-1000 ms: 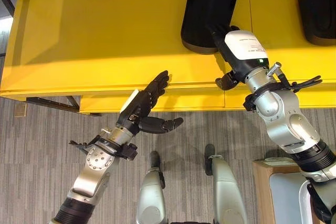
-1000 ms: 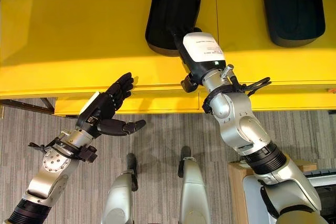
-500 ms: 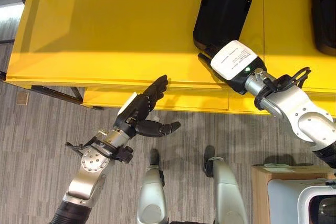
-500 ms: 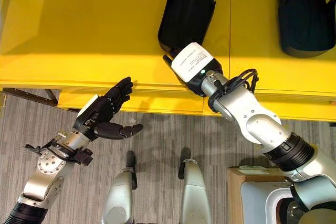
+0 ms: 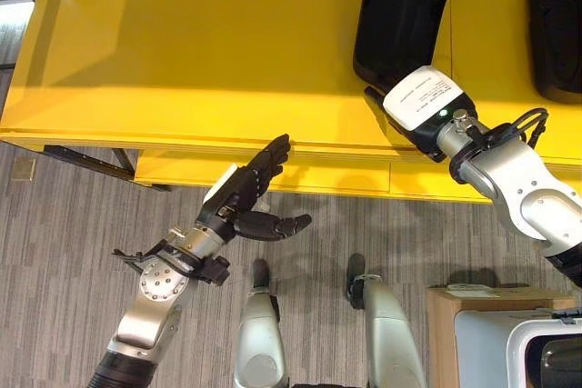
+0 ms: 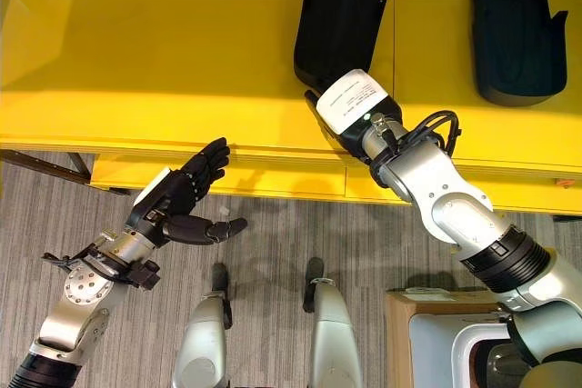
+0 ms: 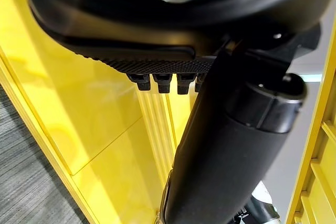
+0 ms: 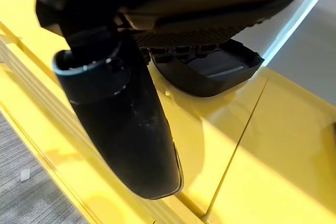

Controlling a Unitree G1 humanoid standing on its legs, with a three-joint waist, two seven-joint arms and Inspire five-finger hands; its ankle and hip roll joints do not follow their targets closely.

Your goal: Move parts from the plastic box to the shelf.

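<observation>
A black moulded part (image 5: 400,15) lies on the yellow shelf (image 5: 182,43), and a second black part (image 5: 556,24) lies further right. My right hand (image 5: 420,104), with a white cover on its back, rests at the near end of the first part. In the right wrist view its fingers are straight and its thumb (image 8: 121,129) sticks out, with the part (image 8: 210,72) just past the fingertips; it holds nothing. My left hand (image 5: 241,193) hangs open in front of the shelf's front edge, fingers straight and empty.
A light plastic box (image 5: 546,352) sits on a wooden stand (image 5: 455,306) at the lower right. The shelf's left half is bare yellow surface. Grey carpet floor (image 5: 64,252) runs in front of the shelf.
My right arm has swung so that it reaches in from the right, and the hand has drawn back to the part's near end. The view has shifted. The left hand has kept its pose.
</observation>
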